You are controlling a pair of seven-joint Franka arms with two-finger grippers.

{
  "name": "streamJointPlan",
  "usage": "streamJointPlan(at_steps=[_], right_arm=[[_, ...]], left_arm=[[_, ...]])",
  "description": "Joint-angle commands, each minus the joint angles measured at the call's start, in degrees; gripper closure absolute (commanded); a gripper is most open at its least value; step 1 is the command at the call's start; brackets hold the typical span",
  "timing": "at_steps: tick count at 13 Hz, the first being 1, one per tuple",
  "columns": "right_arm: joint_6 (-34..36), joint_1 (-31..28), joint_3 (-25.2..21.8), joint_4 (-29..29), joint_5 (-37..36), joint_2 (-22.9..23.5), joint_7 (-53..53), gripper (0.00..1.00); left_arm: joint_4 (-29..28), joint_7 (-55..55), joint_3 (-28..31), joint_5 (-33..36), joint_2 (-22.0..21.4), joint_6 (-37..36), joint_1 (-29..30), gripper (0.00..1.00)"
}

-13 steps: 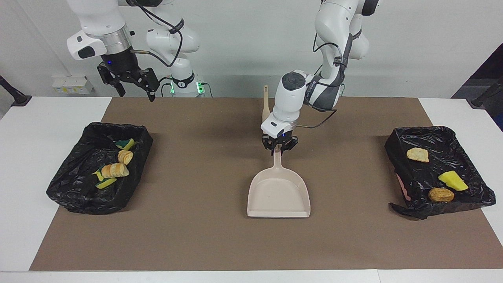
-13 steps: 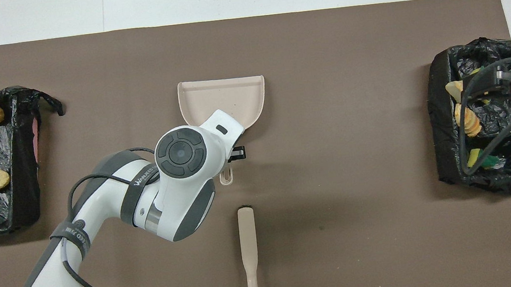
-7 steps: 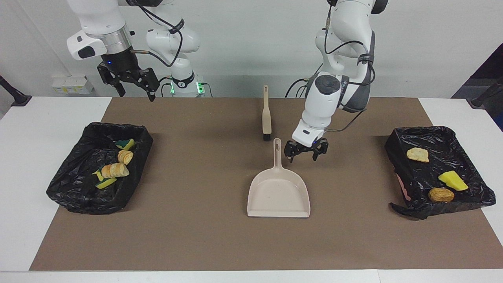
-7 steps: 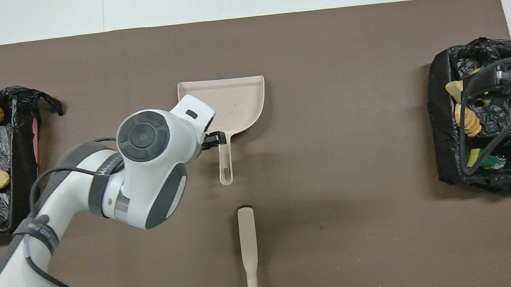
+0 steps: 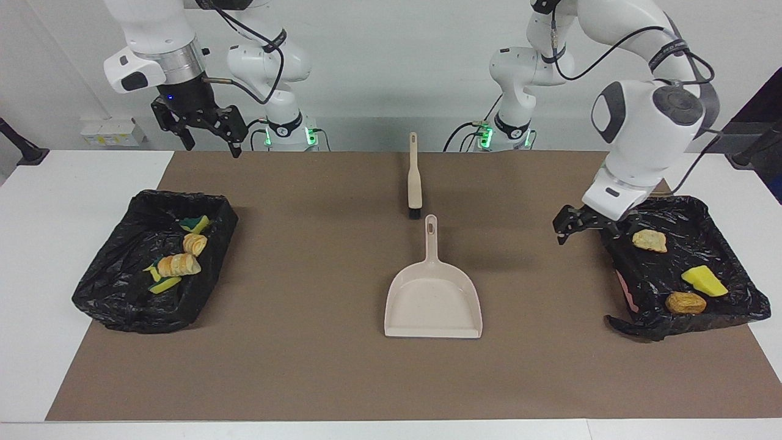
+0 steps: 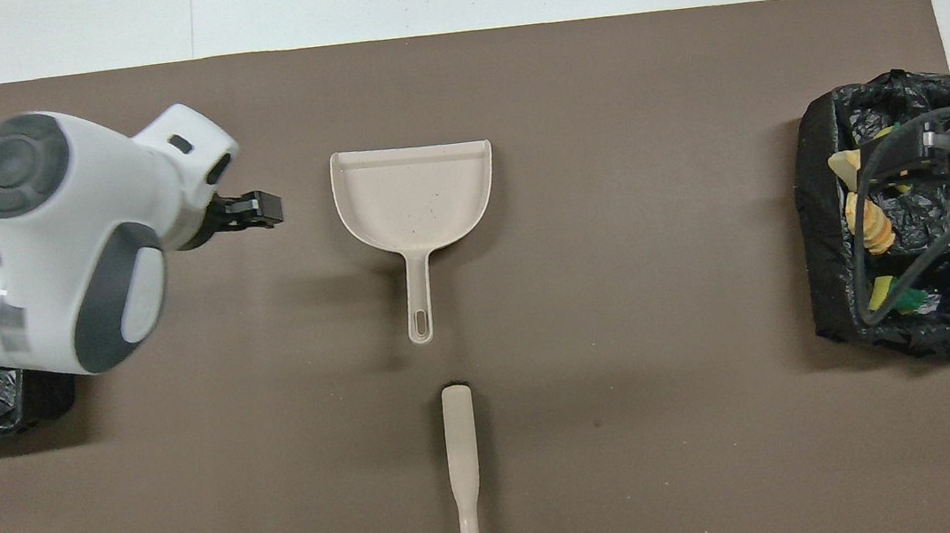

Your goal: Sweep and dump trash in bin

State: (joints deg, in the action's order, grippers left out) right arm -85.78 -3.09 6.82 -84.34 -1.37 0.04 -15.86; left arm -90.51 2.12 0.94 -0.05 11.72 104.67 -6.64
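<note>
All the trash lies in two black-lined bins: sponge chunks and pastry pieces (image 5: 178, 264) toward the right arm's end of the dustpan (image 5: 433, 299), three scraps (image 5: 685, 302) toward the other. They look light, soft and crumbly, best scooped rather than pinched. The left gripper (image 5: 591, 223) hangs released and empty over the mat beside its bin; the right gripper (image 5: 204, 131) waits, spread and empty.

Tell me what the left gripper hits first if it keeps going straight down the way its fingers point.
Probably the brown mat beside the black-bagged bin at that arm's end; the open left gripper hangs over it, though depth is unclear.
</note>
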Motion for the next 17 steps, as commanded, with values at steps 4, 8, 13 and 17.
streamJointPlan(at_steps=[4,8,13,17], right_arm=[[0.5,-0.3,0.2,0.8,0.4,0.3,1.4,0.00],[0.4,-0.4,0.2,0.8,0.4,0.4,1.4,0.00],[0.3,-0.4,0.2,0.8,0.4,0.4,1.4,0.00],[0.3,-0.4,0.2,0.8,0.5,0.4,1.4,0.00]], left_arm=[[1.2,9.0,-0.1,-1.5,-8.3,-12.4,6.2,0.00],[-3.0,7.1,0.0,-1.4,-13.8,-12.1,6.1,0.00],[-1.4,7.3,0.2,-1.2,-14.9,-15.3,6.2,0.00],[1.0,7.4,0.1,-1.2,-14.5,-17.8,6.2,0.00]])
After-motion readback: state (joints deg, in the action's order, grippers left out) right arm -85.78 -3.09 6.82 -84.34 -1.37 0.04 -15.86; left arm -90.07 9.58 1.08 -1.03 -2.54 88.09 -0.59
